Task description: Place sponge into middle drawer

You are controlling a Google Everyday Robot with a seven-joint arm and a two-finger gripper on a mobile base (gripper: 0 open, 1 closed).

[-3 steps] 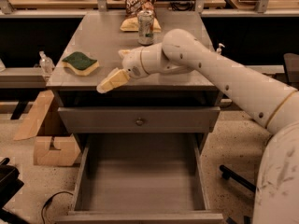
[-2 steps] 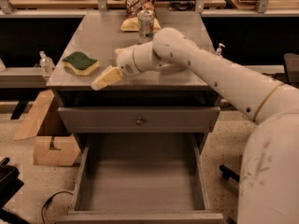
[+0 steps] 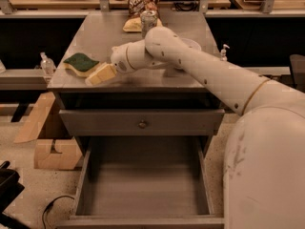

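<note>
Currently I hold end effector [image 3: 101,74] low over grey metal counter [image 3: 95,37], just beside yellow-and-green foam sponge [image 3: 81,63]. Aperture: fully open. Straddle sponge squarely before closing. Wide grey middle drawer [image 3: 143,190] open below.

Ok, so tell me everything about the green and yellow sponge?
The sponge is small with a wavy outline, dark green scrubby layer on top, yellow foam underneath. It lies flat, green side up, near the front left of the grey cabinet top. The robot's pincer sits just at its right edge; I cannot tell if they touch.
</note>
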